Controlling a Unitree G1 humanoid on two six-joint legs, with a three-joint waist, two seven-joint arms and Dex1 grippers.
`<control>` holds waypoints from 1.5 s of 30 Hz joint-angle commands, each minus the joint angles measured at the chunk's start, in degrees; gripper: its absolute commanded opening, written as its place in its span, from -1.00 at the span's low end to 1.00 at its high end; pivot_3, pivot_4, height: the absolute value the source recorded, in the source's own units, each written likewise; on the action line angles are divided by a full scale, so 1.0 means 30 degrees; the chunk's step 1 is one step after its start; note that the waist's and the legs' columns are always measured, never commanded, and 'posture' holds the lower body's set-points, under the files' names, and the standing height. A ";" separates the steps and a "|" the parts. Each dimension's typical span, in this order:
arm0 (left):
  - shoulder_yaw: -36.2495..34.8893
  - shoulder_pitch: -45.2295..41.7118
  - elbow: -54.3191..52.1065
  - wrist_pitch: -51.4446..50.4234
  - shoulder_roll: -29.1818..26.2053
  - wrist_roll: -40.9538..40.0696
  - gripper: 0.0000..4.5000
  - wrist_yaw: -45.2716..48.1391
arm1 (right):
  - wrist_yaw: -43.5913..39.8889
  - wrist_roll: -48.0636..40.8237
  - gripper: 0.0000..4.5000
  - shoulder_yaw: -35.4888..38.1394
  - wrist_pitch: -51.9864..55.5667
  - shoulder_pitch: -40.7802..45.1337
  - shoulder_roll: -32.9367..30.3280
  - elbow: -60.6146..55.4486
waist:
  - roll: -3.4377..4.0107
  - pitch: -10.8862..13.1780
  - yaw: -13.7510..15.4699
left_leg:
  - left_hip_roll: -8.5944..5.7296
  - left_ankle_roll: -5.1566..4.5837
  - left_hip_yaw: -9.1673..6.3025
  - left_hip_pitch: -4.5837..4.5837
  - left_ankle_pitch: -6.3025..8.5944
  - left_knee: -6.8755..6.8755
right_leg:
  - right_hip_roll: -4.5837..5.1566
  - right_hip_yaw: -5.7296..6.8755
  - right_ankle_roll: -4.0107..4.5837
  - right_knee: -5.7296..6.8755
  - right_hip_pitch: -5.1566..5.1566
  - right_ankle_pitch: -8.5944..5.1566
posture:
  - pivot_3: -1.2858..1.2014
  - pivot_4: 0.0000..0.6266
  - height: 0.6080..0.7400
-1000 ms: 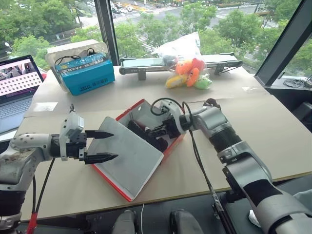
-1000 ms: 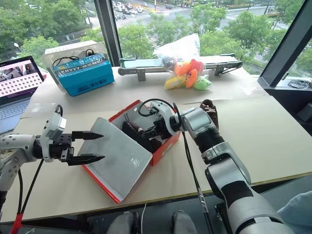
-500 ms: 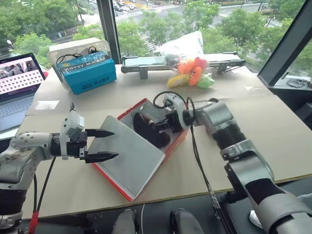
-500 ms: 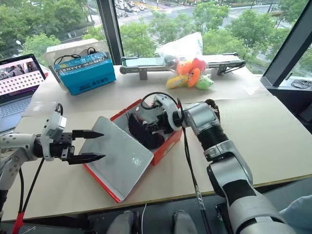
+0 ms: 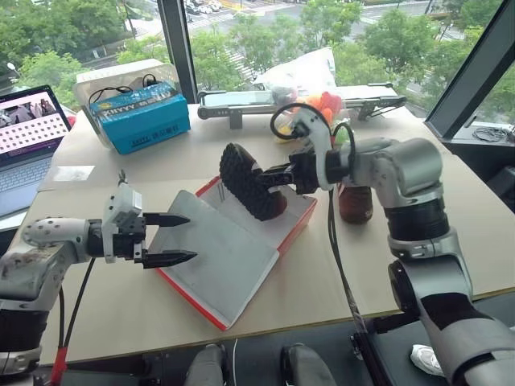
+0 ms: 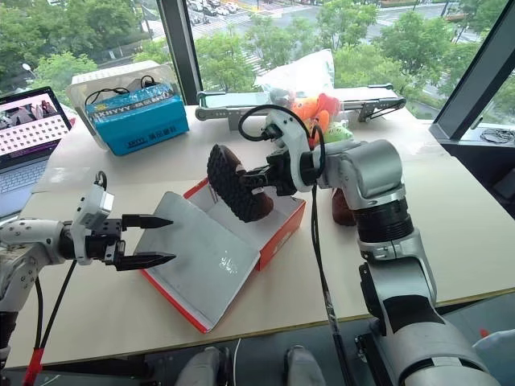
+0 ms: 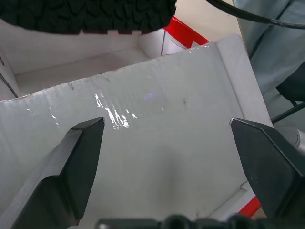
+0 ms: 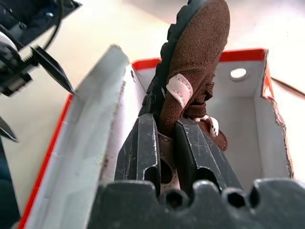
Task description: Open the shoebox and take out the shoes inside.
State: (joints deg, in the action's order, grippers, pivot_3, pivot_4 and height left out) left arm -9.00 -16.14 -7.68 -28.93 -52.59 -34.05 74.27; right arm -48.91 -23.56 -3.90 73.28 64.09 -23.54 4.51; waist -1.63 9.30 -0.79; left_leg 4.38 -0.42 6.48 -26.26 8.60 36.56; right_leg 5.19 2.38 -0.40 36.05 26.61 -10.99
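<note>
Right wrist view: right gripper (image 8: 166, 143) clamped on brown suede shoe (image 8: 190, 71) upper — light, soft; left gripper (image 5: 166, 239) open over shoebox (image 5: 290, 229) lid.

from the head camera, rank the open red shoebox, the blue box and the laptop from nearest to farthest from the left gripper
From the left gripper:
1. Shoebox, its open lid right at the fingertips.
2. Laptop, at the table's left edge.
3. Blue box, at the back.

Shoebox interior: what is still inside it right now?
The shoebox shows grey-white walls and bare floor. The shoe in the right gripper hangs above it and hides part of the floor. A second shoe already stands on the table.
</note>
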 commanded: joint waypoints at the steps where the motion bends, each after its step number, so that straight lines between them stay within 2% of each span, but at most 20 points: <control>1: -0.0169 -0.0397 -0.0012 0.0254 -0.0091 -0.0114 1.00 0.0169 | 0.2057 0.0256 -0.91 0.2668 -0.0610 0.1550 -0.1143 0.0119 | 0.0000 0.0002 0.0011 | -0.0005 0.0001 0.0001 0.0000 0.0000 0.0001 | 0.0006 -0.0001 0.0016 -0.0002 0.0000 -0.0006 | 0.03 -0.52 0.95; 3: -0.0203 -0.0378 -0.0010 0.0298 -0.0095 -0.0059 1.00 0.0149 | 0.3539 0.1347 -0.91 0.3253 -0.1626 0.1811 -0.2356 0.1197 | -0.0003 0.0004 0.0087 | -0.0013 0.0004 0.0002 -0.0001 0.0002 0.0005 | 0.0016 -0.0001 0.0078 -0.0008 -0.0004 -0.0043 | 0.03 -0.52 0.95; 6: -0.0248 -0.0335 -0.0050 0.0297 -0.0105 -0.0055 1.00 0.0136 | 0.5095 0.3333 -0.91 0.2255 -0.3362 0.1461 -0.4298 0.2137 | -0.0003 0.0004 0.0262 | -0.0029 0.0009 0.0002 -0.0005 0.0005 0.0005 | 0.0036 0.0004 0.0078 -0.0053 -0.0021 -0.0048 | 0.03 -0.52 0.95; 9: -0.0276 -0.0300 -0.0082 0.0271 -0.0125 -0.0068 1.00 0.0129 | 0.7129 0.6695 -0.91 0.0313 -0.5598 0.0362 -0.6711 0.3784 | -0.0004 0.0005 0.0207 | -0.0036 0.0009 0.0014 -0.0021 0.0006 0.0003 | 0.0048 -0.0003 0.0075 -0.0082 -0.0014 -0.0050 | 0.03 -0.52 0.95; 11: -0.0288 -0.0291 -0.0087 0.0255 -0.0138 -0.0072 1.00 0.0125 | 0.7669 0.7848 -0.91 -0.0488 -0.6446 -0.0124 -0.7466 0.4321 | 0.0001 0.0009 0.0172 | -0.0036 0.0004 0.0017 -0.0023 0.0005 -0.0001 | 0.0047 -0.0009 0.0076 -0.0084 -0.0008 -0.0055 | 0.03 -0.52 0.95; 15: -0.0312 -0.0280 -0.0193 0.0173 -0.0136 -0.0169 1.00 0.0141 | 0.9411 1.2162 -0.91 -0.4204 -0.8347 -0.2738 -0.9050 0.7270 | 0.0030 0.0028 -0.0014 | -0.0031 -0.0118 0.0014 -0.0020 -0.0069 -0.0019 | 0.0022 -0.0018 0.0071 -0.0064 0.0000 -0.0054 | 0.03 -0.52 0.95; 20: -0.0295 -0.0295 -0.0264 0.0072 -0.0136 -0.0224 1.00 0.0137 | 1.0500 1.3070 -0.91 -0.4515 -1.0965 -0.3316 -0.7987 1.1070 | 0.0057 0.0046 -0.0379 | -0.0037 -0.0142 0.0017 -0.0016 -0.0085 -0.0010 | 0.0007 -0.0058 0.0047 -0.0059 0.0008 -0.0044 | 0.03 -0.52 0.95; 21: -0.0277 -0.0320 -0.0260 0.0054 -0.0142 -0.0220 1.00 0.0138 | 1.0563 1.3078 -0.91 -0.4536 -1.1413 -0.3218 -0.7545 1.1743 | 0.0057 0.0047 -0.0534 | -0.0055 -0.0146 0.0014 -0.0005 -0.0087 -0.0006 | 0.0007 -0.0078 -0.0052 -0.0043 0.0006 0.0016 | 0.03 -0.52 0.95; 26: -0.0240 -0.0365 -0.0301 0.0005 -0.0108 -0.0221 1.00 0.0088 | 1.0703 1.3095 -0.91 -0.4344 -1.3237 -0.1861 -0.5435 1.4342 | 0.0036 0.0056 -0.0918 | -0.0063 -0.0141 -0.0012 0.0142 -0.0084 0.0006 | -0.0003 -0.0089 -0.0043 -0.0033 -0.0125 0.0011 | 0.03 -0.52 0.95; 32: -0.0224 -0.0226 -0.0451 0.0000 -0.0028 -0.0194 1.00 -0.0038 | 1.0628 1.2719 -0.91 -0.3513 -1.3983 -0.0332 -0.3492 1.5969 | 0.0033 0.0057 -0.1159 | -0.0065 -0.0140 -0.0010 0.0161 -0.0085 0.0007 | -0.0010 -0.0115 -0.0045 -0.0007 -0.0126 0.0021 | 0.03 -0.52 0.95; 42: -0.0442 0.0028 -0.0659 -0.0041 -0.0139 -0.0292 1.00 -0.0215 | 0.9979 0.9997 -0.91 0.0264 -1.4069 -0.0072 -0.1392 1.8237 | -0.0005 0.0039 -0.1134 | -0.0060 -0.0122 -0.0003 0.0212 -0.0073 0.0006 | -0.0014 -0.0125 -0.0063 0.0011 -0.0158 0.0035 | 0.03 -0.52 0.95; 45: -0.0445 0.0062 -0.0680 -0.0038 -0.0146 -0.0309 1.00 -0.0228 | 0.9579 0.9035 -0.50 0.1348 -1.3679 0.0008 -0.0909 1.7764 | -0.0005 0.0039 -0.1145 | -0.0058 -0.0095 -0.0005 0.0217 -0.0057 0.0006 | -0.0016 -0.0126 -0.0058 0.0019 -0.0159 0.0034 | 0.03 -0.52 0.95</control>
State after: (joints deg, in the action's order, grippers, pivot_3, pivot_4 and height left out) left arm -8.95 -15.76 -8.10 -28.95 -52.47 -33.96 73.61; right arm -18.41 6.62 -2.08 31.80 63.75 -27.71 59.08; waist -1.64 9.42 -4.22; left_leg 4.21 -0.71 6.47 -25.59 8.43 36.58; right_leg 5.14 1.98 -0.59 36.11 26.13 -10.88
